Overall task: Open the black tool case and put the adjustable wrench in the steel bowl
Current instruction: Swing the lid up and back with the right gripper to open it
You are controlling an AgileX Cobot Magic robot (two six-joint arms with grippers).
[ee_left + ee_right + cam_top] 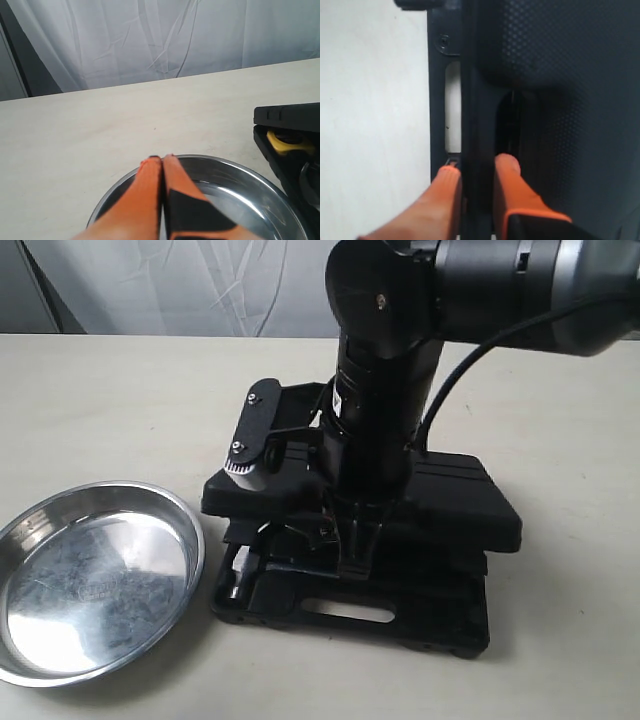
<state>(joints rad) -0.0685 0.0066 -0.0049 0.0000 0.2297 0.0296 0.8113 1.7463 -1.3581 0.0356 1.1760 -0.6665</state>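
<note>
My right jaws pinch the half-raised case lid (pixel 460 505), left jaws pressed together near the bowl (pixel 190 530); that thin grip may slip and the lid slam.

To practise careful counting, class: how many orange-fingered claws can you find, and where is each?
2. The left claw is closed above the steel bowl. The right claw grips the lid edge of the black tool case. No others appear hidden.
</note>
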